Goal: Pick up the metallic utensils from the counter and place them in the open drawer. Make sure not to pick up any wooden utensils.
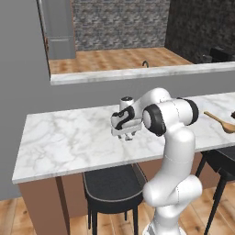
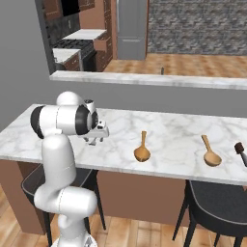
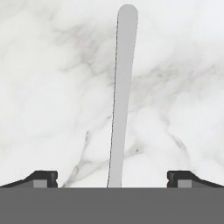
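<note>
My gripper (image 1: 125, 136) (image 2: 94, 140) hangs open just above the white marble counter (image 1: 69, 133) (image 2: 169, 130), pointing down. In the hand view a thin silver-grey fork (image 3: 121, 96) lies flat on the marble. Its handle runs up the middle between my two dark fingertips (image 3: 43, 178), touching neither. Two tan wooden spoons (image 2: 142, 150) (image 2: 211, 153) lie further right on the counter. A utensil with a dark handle (image 2: 240, 150) lies at the far right edge. The drawer is out of view.
A raised grey ledge (image 1: 137, 73) runs behind the counter. Dark stools (image 1: 112, 186) (image 2: 217, 202) stand under its front edge. One wooden spoon (image 1: 220, 120) lies right of the arm. A kitchen with brown cabinets (image 2: 96, 53) lies beyond.
</note>
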Motion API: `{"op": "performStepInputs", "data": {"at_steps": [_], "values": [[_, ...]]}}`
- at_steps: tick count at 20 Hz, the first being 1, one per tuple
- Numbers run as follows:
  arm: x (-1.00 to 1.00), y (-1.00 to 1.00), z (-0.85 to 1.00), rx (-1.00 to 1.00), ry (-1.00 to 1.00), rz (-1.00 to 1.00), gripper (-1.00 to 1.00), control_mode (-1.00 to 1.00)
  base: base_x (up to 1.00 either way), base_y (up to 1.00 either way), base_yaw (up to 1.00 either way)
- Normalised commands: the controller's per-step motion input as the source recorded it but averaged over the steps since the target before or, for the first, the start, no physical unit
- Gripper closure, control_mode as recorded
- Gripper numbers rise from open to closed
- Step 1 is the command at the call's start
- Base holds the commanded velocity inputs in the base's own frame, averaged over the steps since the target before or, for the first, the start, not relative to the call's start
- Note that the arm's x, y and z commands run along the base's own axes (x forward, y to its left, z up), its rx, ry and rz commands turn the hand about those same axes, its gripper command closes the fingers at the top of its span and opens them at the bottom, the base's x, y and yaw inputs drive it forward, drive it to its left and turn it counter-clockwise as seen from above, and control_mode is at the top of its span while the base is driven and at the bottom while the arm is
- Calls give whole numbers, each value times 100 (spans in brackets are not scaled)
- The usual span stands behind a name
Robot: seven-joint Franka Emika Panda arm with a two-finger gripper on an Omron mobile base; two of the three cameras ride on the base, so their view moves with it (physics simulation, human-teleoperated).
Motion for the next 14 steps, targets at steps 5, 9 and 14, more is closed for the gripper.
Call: {"op": "performStepInputs", "data": {"at_steps": [5, 9, 14], "values": [[10, 0, -8, 0, -4, 0, -100, -100, 0, 0, 0], [5, 0, -5, 0, -2, 0, -100, -100, 0, 0, 0], [1, 0, -16, 0, -1, 0, -100, -100, 0, 0, 0]]}}
